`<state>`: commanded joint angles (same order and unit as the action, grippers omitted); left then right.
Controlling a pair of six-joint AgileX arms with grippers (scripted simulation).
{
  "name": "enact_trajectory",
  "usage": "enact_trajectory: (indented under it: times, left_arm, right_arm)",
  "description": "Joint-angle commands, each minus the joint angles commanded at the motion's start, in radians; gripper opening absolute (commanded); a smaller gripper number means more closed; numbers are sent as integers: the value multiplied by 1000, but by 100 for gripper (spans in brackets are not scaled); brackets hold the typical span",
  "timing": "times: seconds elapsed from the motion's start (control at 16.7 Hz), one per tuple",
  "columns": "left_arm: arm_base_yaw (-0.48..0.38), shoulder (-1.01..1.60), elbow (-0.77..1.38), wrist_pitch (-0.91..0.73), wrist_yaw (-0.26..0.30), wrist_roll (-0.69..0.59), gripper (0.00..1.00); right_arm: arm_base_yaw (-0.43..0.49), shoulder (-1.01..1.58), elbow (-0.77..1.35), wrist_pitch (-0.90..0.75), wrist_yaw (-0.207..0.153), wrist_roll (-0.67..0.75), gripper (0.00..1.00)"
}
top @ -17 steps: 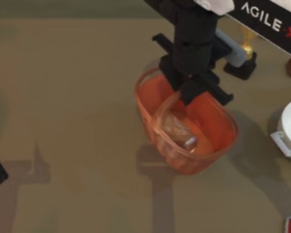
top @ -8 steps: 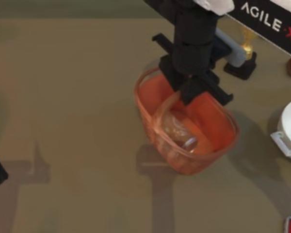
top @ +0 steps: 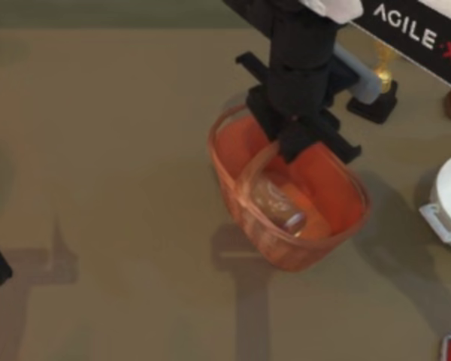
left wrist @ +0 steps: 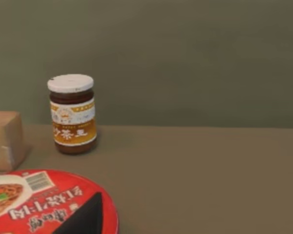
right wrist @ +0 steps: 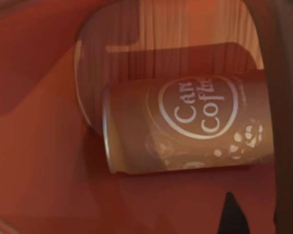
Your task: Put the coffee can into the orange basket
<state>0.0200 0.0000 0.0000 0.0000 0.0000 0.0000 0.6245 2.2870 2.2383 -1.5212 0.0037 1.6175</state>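
Left claw parked off the tabletop's (top: 120, 150) left edge, state not discernible. Orange basket (top: 233, 188) directly beneath right claw (top: 316, 147). Coffee can (top: 276, 201) lying on its side inside basket, just below the claw, apart from it. Right claw's finger spread not discernible.

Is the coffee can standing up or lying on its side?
On its side: the coffee can lies inside the orange basket, its printed wall facing the right wrist camera.
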Motion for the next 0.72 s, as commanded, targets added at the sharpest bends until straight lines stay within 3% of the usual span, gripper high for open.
enact_trajectory:
  times: [0.42, 0.72]
  left_arm:
    - [0, 0, 0, 0, 0, 0, 100]
    - [0, 0, 0, 0, 0, 0, 100]
  right_arm:
    - [-2, 1, 3, -3, 0, 0, 0]
    - [-19, 20, 161, -140, -1, -19, 0]
